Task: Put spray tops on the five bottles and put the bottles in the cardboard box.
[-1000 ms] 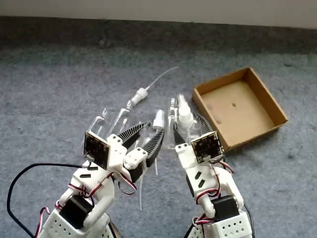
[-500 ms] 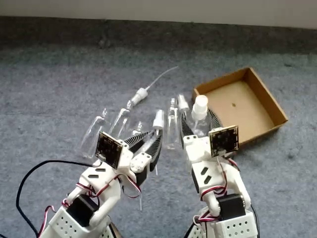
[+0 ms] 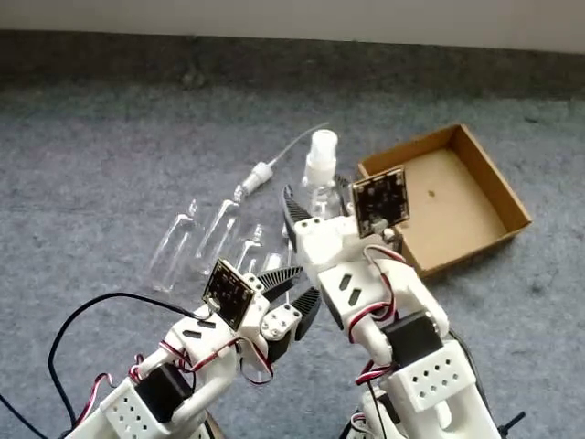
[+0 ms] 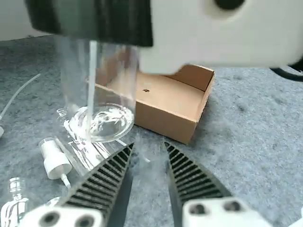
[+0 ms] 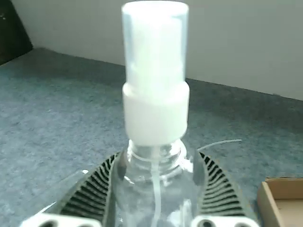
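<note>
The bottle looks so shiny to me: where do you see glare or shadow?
Left wrist view: bright glints low on the bottle. Right wrist view: light glows through the spray top. High view: soft, even light on the box, no hard shadows.

We note a left arm [image 3: 196, 334] and a right arm [image 3: 352, 291] of white printed shells, black servo blocks [image 3: 413, 338], red-white-black wire bundles [image 3: 367, 320], dark square wrist boards [image 3: 379, 199], black ribbed fingers [image 4: 102, 182] and a trailing black cable [image 3: 82, 315].

Right arm [image 3: 358, 291] high, jaws clamped, left arm [image 3: 196, 346] low, jaws seemingly parted.
</note>
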Action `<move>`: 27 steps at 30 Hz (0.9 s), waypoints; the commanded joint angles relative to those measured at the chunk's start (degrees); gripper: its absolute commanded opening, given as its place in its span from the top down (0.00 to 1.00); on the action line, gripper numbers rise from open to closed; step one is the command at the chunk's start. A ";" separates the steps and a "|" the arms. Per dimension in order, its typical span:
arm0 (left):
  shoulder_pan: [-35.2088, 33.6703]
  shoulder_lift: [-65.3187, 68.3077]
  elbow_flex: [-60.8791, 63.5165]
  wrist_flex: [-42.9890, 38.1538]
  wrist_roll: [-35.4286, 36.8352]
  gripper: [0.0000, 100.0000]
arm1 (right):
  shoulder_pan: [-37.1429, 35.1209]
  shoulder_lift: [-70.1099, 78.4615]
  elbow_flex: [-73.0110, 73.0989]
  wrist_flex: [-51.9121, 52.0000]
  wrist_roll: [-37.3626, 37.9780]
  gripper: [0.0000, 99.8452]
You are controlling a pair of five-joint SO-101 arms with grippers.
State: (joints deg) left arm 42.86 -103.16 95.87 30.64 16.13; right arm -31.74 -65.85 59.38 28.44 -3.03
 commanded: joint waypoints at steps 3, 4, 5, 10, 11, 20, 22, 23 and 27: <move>-1.01 -0.92 1.10 -1.67 -0.44 0.95 | -9.19 2.15 -5.85 0.04 -0.62 0.89; -2.59 -0.92 1.10 -1.67 -0.44 0.95 | -10.51 2.07 -5.93 0.04 -0.44 0.89; -4.44 -0.92 1.10 -1.67 -0.35 0.95 | -11.56 1.63 -5.93 0.04 -0.35 0.89; -11.65 -0.92 1.19 -3.52 -0.35 0.95 | -13.05 -1.98 -5.76 0.04 -0.26 0.89; -12.97 -0.84 1.19 -4.13 -0.44 0.95 | -13.05 -2.68 -5.76 0.04 -0.26 0.89; -17.98 -0.84 1.19 -5.01 -0.35 0.95 | -4.44 -5.41 -5.85 5.23 1.32 0.89; -17.98 -0.84 1.19 -5.01 -0.35 0.95 | 0.40 -5.41 -5.67 5.58 4.22 0.89; -17.98 -0.84 1.19 -5.01 -0.35 0.95 | 2.95 -5.32 -5.41 5.58 5.71 0.89; -18.07 -0.84 1.19 -5.01 -0.53 0.95 | 14.02 -4.97 -5.32 5.41 9.23 0.89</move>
State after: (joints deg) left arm 25.71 -103.16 95.87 27.21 16.13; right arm -25.76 -70.42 57.36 33.80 3.47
